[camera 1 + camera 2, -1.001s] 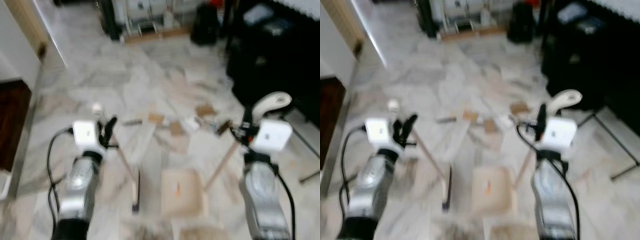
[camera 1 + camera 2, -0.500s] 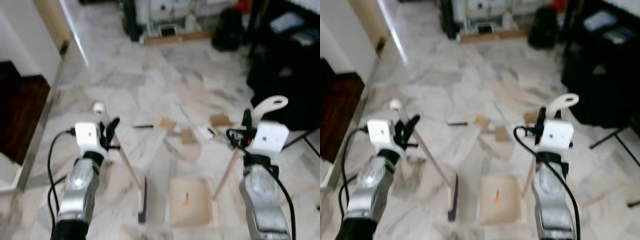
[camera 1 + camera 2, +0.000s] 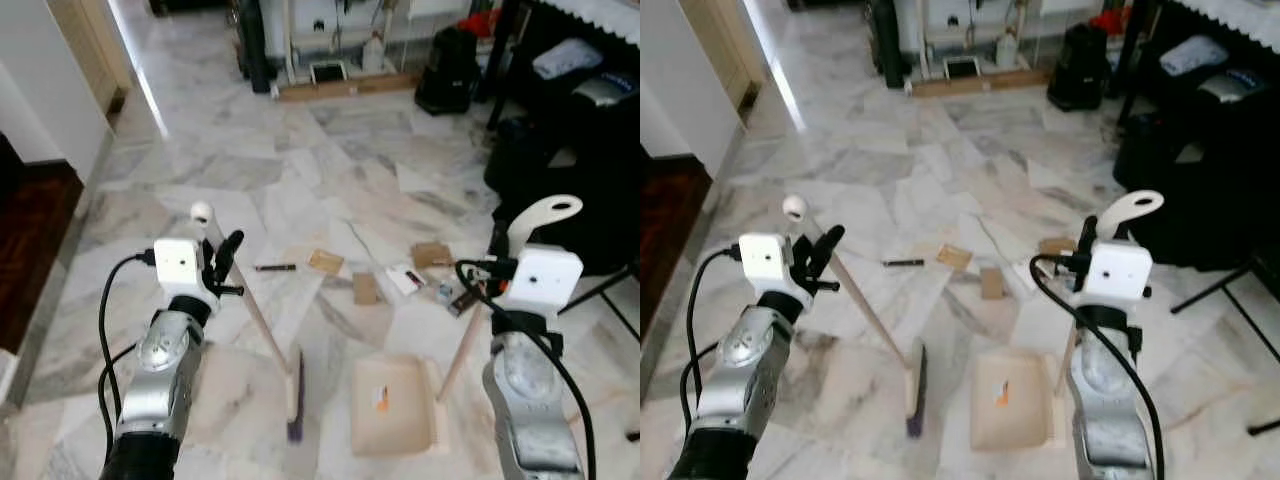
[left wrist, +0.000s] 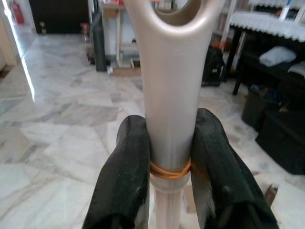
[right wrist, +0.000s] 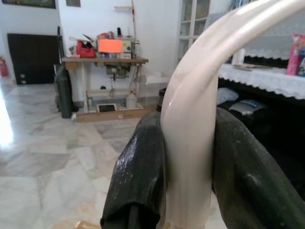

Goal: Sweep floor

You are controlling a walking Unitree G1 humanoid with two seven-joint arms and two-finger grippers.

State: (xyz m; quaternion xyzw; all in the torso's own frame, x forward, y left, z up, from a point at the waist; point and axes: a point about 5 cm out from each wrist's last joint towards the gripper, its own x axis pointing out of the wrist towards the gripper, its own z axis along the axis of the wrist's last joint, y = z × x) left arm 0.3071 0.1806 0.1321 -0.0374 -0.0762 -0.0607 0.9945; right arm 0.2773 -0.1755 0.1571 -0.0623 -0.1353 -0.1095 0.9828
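Marble floor (image 3: 300, 160) underfoot, pale and veined, dark furniture along its far right edge. Cream dustpan (image 3: 392, 405) flat on the floor, pan beside the broom (image 3: 293, 395) head. Left tool (image 4: 169, 162) clamped on the broom's handle near its top, shaft slanting down to the dark bristles. Right tool (image 5: 188, 162) closed around the dustpan's curved upright handle. Scattered just beyond the pan: cardboard scraps (image 3: 365, 288), a dark pen (image 3: 275, 267), small paper bits.
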